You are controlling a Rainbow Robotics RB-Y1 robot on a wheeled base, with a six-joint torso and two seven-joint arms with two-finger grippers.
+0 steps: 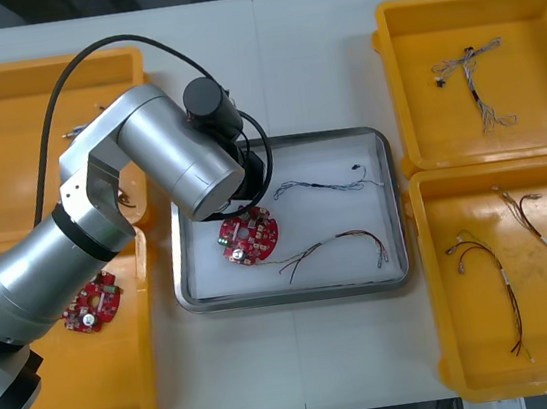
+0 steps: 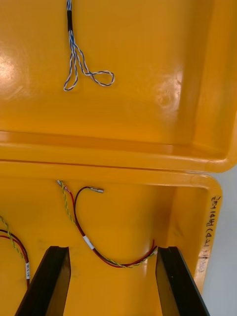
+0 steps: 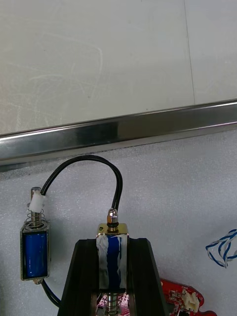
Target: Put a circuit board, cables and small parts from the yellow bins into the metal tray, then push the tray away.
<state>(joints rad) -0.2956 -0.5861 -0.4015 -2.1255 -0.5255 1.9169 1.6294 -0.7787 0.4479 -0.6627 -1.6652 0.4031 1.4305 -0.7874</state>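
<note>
Left gripper [image 3: 113,243] in metal tray [image 3: 118,131] pinches small metal part [image 3: 113,261] by hard body; black cable [image 3: 98,160] floppy; right gripper [image 2: 111,256] wide, empty, over yellow bin [image 2: 138,217].

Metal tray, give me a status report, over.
Left tool shut on small metal part, over metal tray. Right tool open over right yellow bin. Tray holds circuit board, blue and white cable, red and yellow cable. Board lies close by left tool.

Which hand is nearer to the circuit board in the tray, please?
Left. The left hand, holding a small metal part, is beside the circuit board; the right hand is over a yellow bin.
</note>
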